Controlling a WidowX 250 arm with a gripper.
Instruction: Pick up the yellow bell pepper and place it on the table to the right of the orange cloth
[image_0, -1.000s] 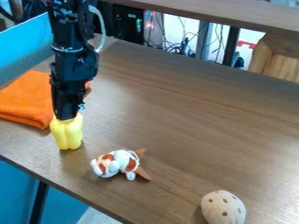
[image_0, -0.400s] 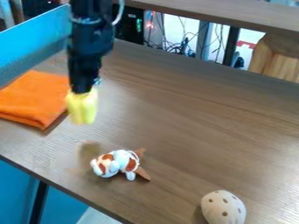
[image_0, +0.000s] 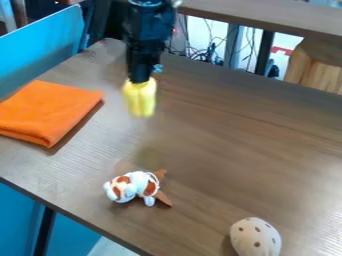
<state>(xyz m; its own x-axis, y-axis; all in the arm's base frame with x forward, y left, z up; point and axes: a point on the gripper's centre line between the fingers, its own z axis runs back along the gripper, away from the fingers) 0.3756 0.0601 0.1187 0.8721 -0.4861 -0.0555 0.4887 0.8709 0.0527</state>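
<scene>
Yellow pepper-shaped toy held above bench, black gripper's fingers clamped on top end, likely so body hangs free; orange cloth folded flat.

- The fixed camera looks from above the wooden tabletop, down at a slant.
- It faces across the table toward the cables beyond the far edge, with the blue panel at upper left.
- It stands fairly near: the tabletop runs off the right side, and the speckled egg-shaped object lies closest, at the bottom edge.
- The orange cloth lies farther back, at left.
</scene>
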